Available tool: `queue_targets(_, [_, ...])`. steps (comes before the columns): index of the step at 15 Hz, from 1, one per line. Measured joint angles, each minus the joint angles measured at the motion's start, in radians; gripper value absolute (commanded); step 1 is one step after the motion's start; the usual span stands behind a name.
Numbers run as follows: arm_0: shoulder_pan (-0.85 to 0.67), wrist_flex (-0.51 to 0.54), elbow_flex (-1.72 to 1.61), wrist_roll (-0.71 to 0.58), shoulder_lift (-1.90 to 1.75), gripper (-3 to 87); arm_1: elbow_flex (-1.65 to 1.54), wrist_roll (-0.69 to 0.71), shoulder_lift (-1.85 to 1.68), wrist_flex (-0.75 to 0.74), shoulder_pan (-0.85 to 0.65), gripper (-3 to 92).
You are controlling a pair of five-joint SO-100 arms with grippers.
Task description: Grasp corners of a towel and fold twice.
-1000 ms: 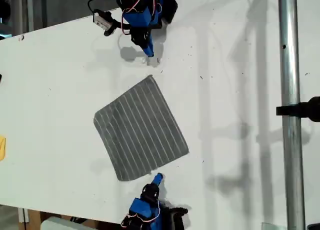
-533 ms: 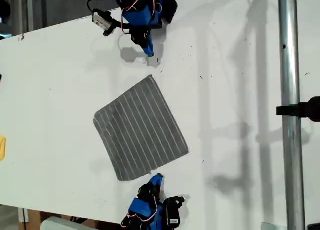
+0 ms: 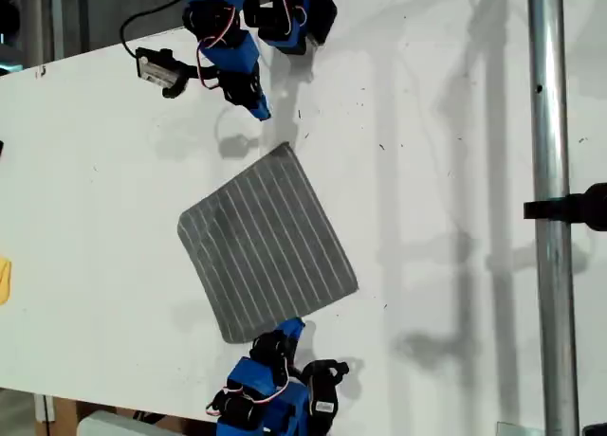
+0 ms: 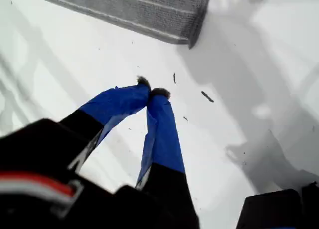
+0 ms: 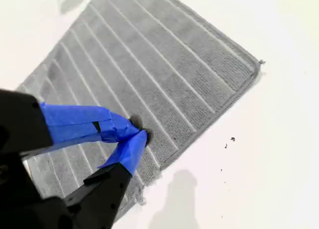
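- The table (image 3: 455, 171) is a white surface, bare around the work area apart from dark specks near the cloth.
- The towel (image 3: 267, 245) lies flat and unfolded near the table's middle, turned diamond-wise, with one of its corners pointing to the top arm and an edge to the bottom arm. No fold is made yet, so the step in hand is judged to be the approach to the first grasp.
- My first gripper (image 4: 151, 93) is at the top of the exterior view (image 3: 258, 106), over bare table near the towel's upper corner (image 4: 192, 40) but apart from it. Its taped fingertips meet and hold nothing.
- My second gripper (image 5: 137, 132) is at the bottom of the exterior view (image 3: 289, 330), over the towel's edge close to the nearest corner. Its tips are together; no cloth is pinched between them.
- A small yellow object (image 3: 4, 280) lies at the exterior view's left edge, well apart from the towel.
- Procedure, as judged:
- Open each gripper before descending, since closed tips would only push the cloth.
- Place one finger under or just past the hem at the corner itself, not on the striped middle.
- Close on a single layer, then lift both corners evenly so the towel does not drag or skew.
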State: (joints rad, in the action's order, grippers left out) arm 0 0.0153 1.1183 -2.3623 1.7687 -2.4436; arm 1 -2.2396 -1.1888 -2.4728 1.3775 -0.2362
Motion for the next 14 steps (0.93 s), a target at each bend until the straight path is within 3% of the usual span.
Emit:
queue_targets(4, [0.063,-0.005,0.336,-0.026,0.387,-2.9,0.318,0.126,0.357,0.011,-0.018,2.7])
queue_targets(5, [0.072,-0.006,0.385,-0.032,0.437,-2.9,0.397,0.156,0.431,0.026,-0.020,26.9])
queue_targets(6, [0.078,-0.006,0.413,-0.032,0.462,-2.9,0.456,0.187,0.500,0.041,-0.023,32.8])
queue_targets(9, [0.083,0.015,0.422,-0.032,0.469,-2.9,0.459,0.278,0.626,-0.002,-0.034,32.2])
queue_targets(14, [0.097,0.034,0.422,-0.014,0.469,-2.9,0.204,0.334,0.816,-0.276,-0.051,29.8])
